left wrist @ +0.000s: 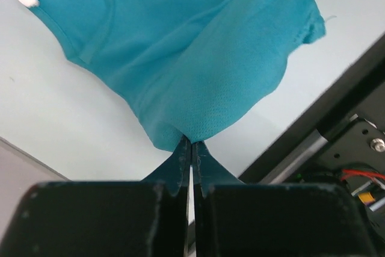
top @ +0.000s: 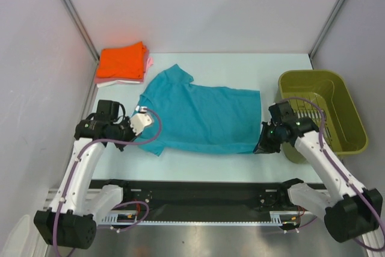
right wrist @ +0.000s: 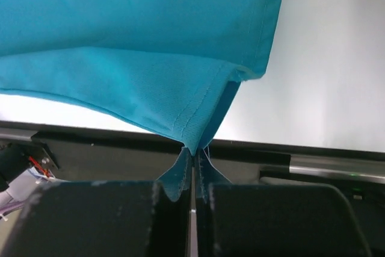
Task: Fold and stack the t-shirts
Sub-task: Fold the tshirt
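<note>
A teal t-shirt (top: 201,115) lies spread across the middle of the white table, collar to the left, hem to the right. My left gripper (top: 144,126) is shut on the shirt's near shoulder edge, seen pinched in the left wrist view (left wrist: 191,144) with the teal cloth (left wrist: 204,58) rising from the tips. My right gripper (top: 260,144) is shut on the near hem corner; the right wrist view (right wrist: 194,151) shows the hem (right wrist: 150,88) lifted off the table. A stack of folded shirts sits at the back left: orange (top: 122,61) on top, pink (top: 148,62) and white (top: 114,82) edges beneath.
An olive-green plastic basket (top: 349,126) stands at the right edge of the table, right beside my right arm. A black rail (top: 192,192) runs along the table's near edge. Grey walls enclose the left, back and right.
</note>
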You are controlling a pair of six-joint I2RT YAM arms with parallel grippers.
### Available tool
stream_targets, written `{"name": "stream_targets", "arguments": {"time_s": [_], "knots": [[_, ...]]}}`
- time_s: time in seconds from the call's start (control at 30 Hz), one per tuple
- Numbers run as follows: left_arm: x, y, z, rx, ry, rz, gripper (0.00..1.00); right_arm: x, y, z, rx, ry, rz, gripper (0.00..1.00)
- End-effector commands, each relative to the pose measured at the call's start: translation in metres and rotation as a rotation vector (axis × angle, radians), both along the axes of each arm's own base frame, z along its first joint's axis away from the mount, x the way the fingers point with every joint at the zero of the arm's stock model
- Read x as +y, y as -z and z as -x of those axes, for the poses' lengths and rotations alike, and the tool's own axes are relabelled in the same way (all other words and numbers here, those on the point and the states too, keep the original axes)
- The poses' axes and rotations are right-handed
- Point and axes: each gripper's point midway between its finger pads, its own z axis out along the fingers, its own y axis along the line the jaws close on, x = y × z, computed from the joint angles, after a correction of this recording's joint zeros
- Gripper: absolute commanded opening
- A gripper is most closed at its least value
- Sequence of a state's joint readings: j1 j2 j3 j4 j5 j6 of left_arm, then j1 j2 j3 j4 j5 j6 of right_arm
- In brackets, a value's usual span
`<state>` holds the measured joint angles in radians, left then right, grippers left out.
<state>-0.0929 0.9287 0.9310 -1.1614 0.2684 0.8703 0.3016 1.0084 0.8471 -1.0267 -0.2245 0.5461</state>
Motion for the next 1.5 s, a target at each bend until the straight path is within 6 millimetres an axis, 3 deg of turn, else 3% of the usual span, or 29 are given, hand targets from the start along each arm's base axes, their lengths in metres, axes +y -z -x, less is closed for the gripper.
{"name": "stream_targets", "arguments": {"time_s": [0.0, 0.03, 0.1, 0.13, 0.2, 0.33, 0.43, 0.7, 0.87, 0.93, 0.97, 1.0, 1.03, 1.07, 1.13, 1.23, 1.3, 1.37, 1.43, 1.47], "knots": [[-0.011, -0.014, -0.047, -0.092, -0.028, 0.062, 0.00, -0.001, -0.001, -0.037, -0.066, -0.017, 0.035, 0.00], [-0.011, -0.014, -0.069, -0.113, -0.049, 0.064, 0.00, -0.003, 0.002, -0.047, -0.076, -0.008, 0.048, 0.00], [-0.012, -0.002, -0.090, -0.082, -0.062, 0.062, 0.00, -0.007, 0.007, -0.074, -0.121, 0.006, 0.077, 0.00], [-0.012, -0.009, -0.109, -0.126, -0.080, 0.060, 0.00, -0.011, 0.008, -0.084, -0.136, 0.026, 0.081, 0.00], [-0.012, 0.004, -0.126, -0.093, -0.092, 0.052, 0.00, -0.014, 0.014, -0.105, -0.167, 0.047, 0.101, 0.00], [-0.009, 0.008, -0.168, -0.126, -0.120, 0.031, 0.00, -0.017, 0.023, -0.132, -0.191, 0.059, 0.139, 0.00], [-0.007, 0.015, -0.188, -0.130, -0.138, 0.013, 0.00, -0.024, 0.032, -0.142, -0.186, 0.058, 0.191, 0.00], [-0.003, 0.034, -0.218, -0.123, -0.177, -0.013, 0.00, -0.032, 0.047, -0.155, -0.167, 0.062, 0.254, 0.00], [-0.003, 0.041, -0.226, -0.112, -0.195, -0.011, 0.00, -0.034, 0.053, -0.162, -0.166, 0.082, 0.271, 0.00], [-0.003, 0.044, -0.229, -0.108, -0.209, -0.010, 0.10, -0.035, 0.053, -0.163, -0.165, 0.093, 0.278, 0.01], [-0.003, 0.045, -0.229, -0.103, -0.214, -0.011, 0.17, -0.036, 0.054, -0.165, -0.166, 0.099, 0.286, 0.08], [-0.003, 0.047, -0.231, -0.098, -0.234, -0.007, 0.37, -0.035, 0.051, -0.168, -0.177, 0.099, 0.285, 0.21], [-0.001, 0.046, -0.234, -0.102, -0.256, -0.008, 0.45, -0.033, 0.048, -0.170, -0.185, 0.097, 0.282, 0.40], [0.004, 0.046, -0.236, -0.107, -0.286, -0.027, 0.57, -0.031, 0.044, -0.170, -0.194, 0.089, 0.294, 0.45], [0.013, 0.035, -0.243, -0.129, -0.374, -0.033, 0.62, -0.027, 0.028, -0.176, -0.233, 0.077, 0.310, 0.52], [0.033, 0.014, -0.239, -0.142, -0.502, -0.023, 0.68, -0.028, 0.008, -0.167, -0.251, 0.083, 0.353, 0.53], [0.041, 0.010, -0.220, -0.102, -0.550, 0.002, 0.68, -0.033, 0.000, -0.150, -0.241, 0.097, 0.367, 0.52], [0.057, 0.013, -0.201, -0.068, -0.602, 0.016, 0.68, -0.035, 0.008, -0.126, -0.188, 0.115, 0.358, 0.52], [0.064, 0.037, -0.174, 0.014, -0.625, 0.011, 0.67, -0.035, 0.010, -0.107, -0.179, 0.127, 0.334, 0.53], [0.066, 0.042, -0.167, 0.028, -0.632, 0.009, 0.67, -0.038, 0.024, -0.093, -0.135, 0.146, 0.334, 0.53]]}}
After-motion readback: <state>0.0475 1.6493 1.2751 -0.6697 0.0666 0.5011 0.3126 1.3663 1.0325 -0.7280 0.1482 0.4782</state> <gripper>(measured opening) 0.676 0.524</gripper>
